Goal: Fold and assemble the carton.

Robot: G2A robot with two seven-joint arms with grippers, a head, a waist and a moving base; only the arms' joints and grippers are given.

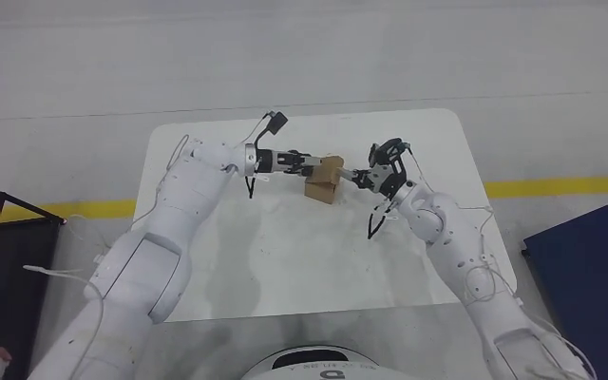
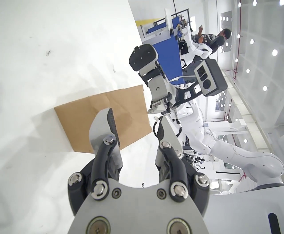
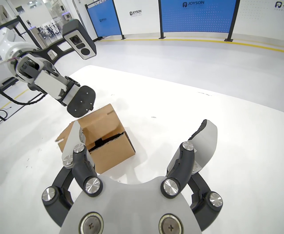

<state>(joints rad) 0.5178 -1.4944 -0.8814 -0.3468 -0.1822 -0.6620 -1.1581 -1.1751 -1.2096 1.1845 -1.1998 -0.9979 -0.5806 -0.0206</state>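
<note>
One carton (image 1: 324, 179), two tools (image 2: 135, 124) (image 3: 141, 128)

Bright even light, soft shadows.

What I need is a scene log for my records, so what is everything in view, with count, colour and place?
carton: one, brown, partly folded, far-middle of the table, between the two hands
table: one, white, under the carton
floor line: one, yellow, on the floor, running past the table
panels: two, blue, standing on the floor beyond the table
left hand: one, black and silver, half open, at the carton's left side
right hand: one, black and silver, open, at the carton's right side
</note>
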